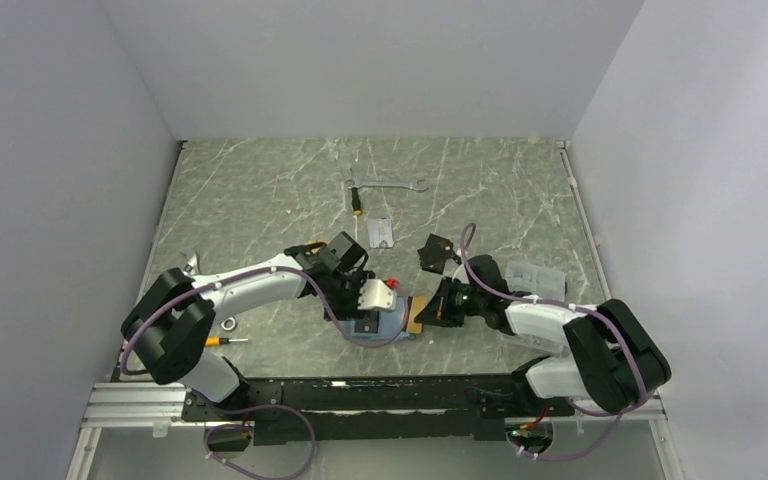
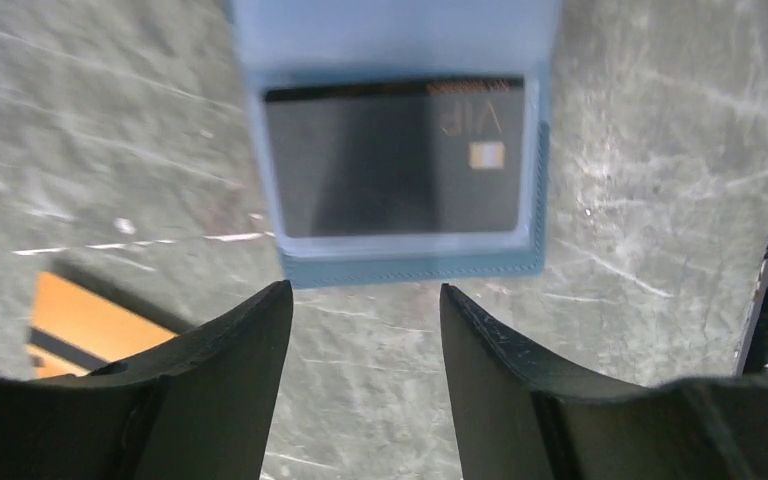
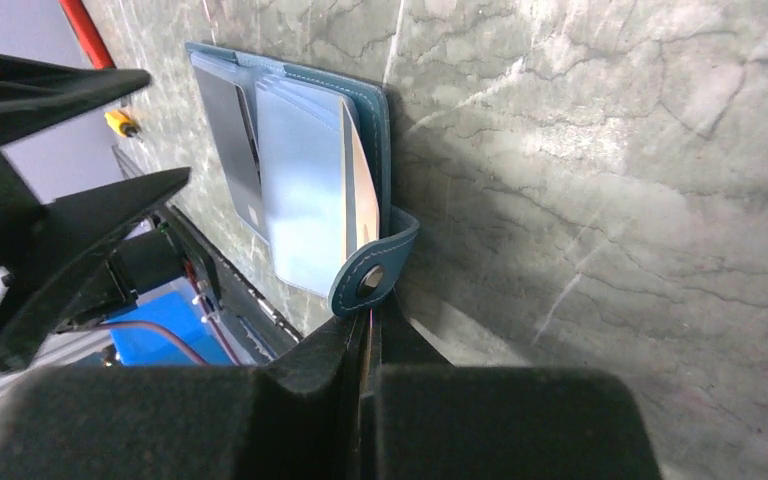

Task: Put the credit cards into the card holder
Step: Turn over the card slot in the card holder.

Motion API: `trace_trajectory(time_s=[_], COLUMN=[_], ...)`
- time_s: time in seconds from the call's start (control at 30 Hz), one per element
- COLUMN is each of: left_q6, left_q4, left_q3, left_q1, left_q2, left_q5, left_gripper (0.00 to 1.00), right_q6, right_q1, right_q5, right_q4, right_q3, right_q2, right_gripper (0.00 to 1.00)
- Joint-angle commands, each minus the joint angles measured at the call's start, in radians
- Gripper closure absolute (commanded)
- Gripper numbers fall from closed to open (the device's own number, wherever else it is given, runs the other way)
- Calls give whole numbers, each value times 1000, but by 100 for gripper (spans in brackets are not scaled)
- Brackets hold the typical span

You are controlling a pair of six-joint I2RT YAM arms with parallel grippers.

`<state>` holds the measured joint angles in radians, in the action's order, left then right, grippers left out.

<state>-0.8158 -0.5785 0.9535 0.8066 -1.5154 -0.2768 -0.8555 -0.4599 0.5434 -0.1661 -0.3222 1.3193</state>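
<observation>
Looking for trouble ahead, we see the card holder (image 2: 410,268) lying open on the tabletop (image 2: 660,150), with a dark card (image 2: 390,160) marked VIP seated in one of its pale pockets. The left tool (image 2: 365,300) hangs just off the holder's near edge with its fingers spread and nothing between them. The right tool (image 3: 368,325) is pressed together, its tips right at the snap tab (image 3: 370,275). We cannot tell whether it pinches the tab's edge or only bears on it.

That tab contact is our first worry. The holder looks light and the stone-patterned top smooth, so any sideways drift of the right arm could drag or swivel the holder and loosen the seated card. If the tab slips free, we judge nothing else would steady the holder.

An orange card (image 2: 85,325) with a black stripe lies flat on the tabletop beside the holder. Thin and flush as it is, the fingers may skate over it or shove it along instead of lifting it, perhaps under the holder.

From the right wrist, a pale pocket flap (image 3: 305,180) stands slightly lifted. A card fed at a poor angle could slide beneath that flap or butt against its edge and fold the holder shut.
</observation>
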Motion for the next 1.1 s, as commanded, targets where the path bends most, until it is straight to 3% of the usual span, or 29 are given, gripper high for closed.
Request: trace_trajectory(time_s=[0.0,0.7,1.07], left_q6=[-41,-33,-10], left_q4=[60,55,63], left_q3=[-78,-59,-17], left_q1=[7,4,16], left_q2=[-12,-9,-61], left_q5=[47,22,-11], left_gripper=[40,55,58], right_q6=[46,176,198], right_q1=[3,3,-3], right_q5=[-121,-38,-40], right_q4=[80,215,258], right_q3=[27,-21,-48], right_q2=[-41,-86,-92], right_gripper=[100,100,100])
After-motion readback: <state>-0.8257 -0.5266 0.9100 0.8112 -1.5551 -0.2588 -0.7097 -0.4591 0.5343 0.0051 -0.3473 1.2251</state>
